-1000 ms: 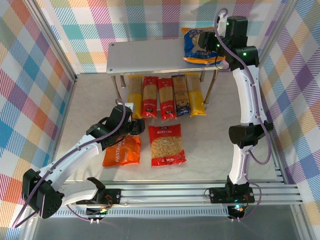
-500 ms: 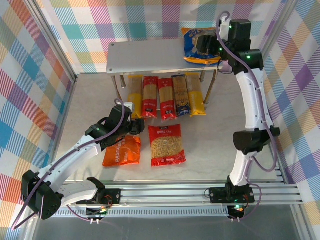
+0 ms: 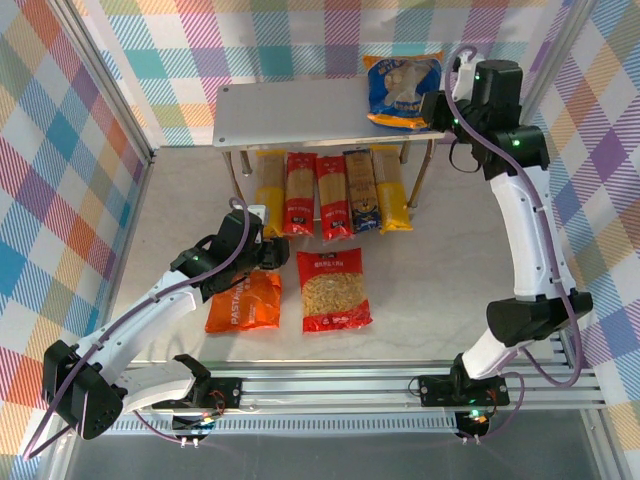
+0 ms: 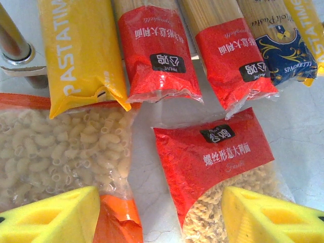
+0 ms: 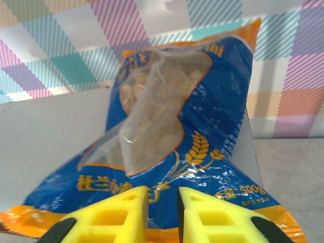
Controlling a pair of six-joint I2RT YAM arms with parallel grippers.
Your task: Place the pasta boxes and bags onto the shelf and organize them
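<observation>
Blue crinkly pillow bag (image 3: pixel 403 90) lies at the right end of the grey metal shelf (image 3: pixel 290 112), on its top plate. My right gripper (image 5: pixel 162 215) has its pads nearly together at the bag's edge; pinching or not, I cannot tell. Before the shelf, my left gripper (image 4: pixel 159 207) hovers spread wide over the orange pillow bag (image 4: pixel 45 152) and the red pillow bag (image 4: pixel 223 162); I judge one needs grasping next.

Right end effector (image 3: pixel 437 106) back from blue bag (image 3: pixel 402 88)
</observation>
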